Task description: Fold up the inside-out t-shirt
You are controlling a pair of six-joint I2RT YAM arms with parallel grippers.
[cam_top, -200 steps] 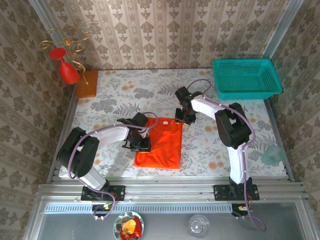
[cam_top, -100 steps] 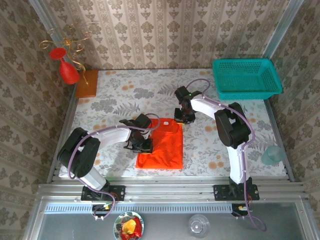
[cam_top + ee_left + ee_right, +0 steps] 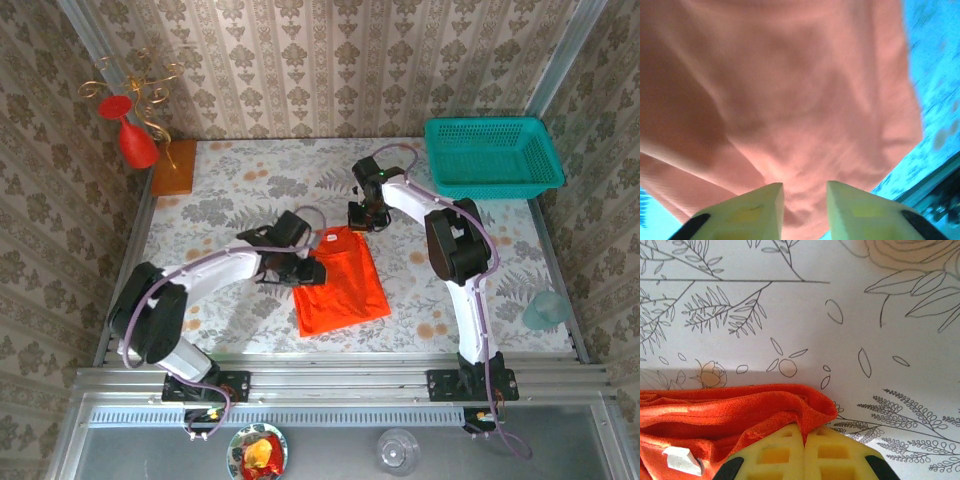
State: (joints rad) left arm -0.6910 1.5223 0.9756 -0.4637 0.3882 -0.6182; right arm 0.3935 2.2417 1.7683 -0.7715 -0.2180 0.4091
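Pinching the t-shirt's [image 3: 342, 288] far edge, right end effector [image 3: 804, 431] closed; left end effector [image 3: 805, 187] narrowly parted.

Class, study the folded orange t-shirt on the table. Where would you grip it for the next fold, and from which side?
Probably the far short end of the t-shirt, approached from the far side, low over the table. It lies as a compact rectangle, flat almost everywhere, but that end is bunched into a raised ridge that is easy to pinch.
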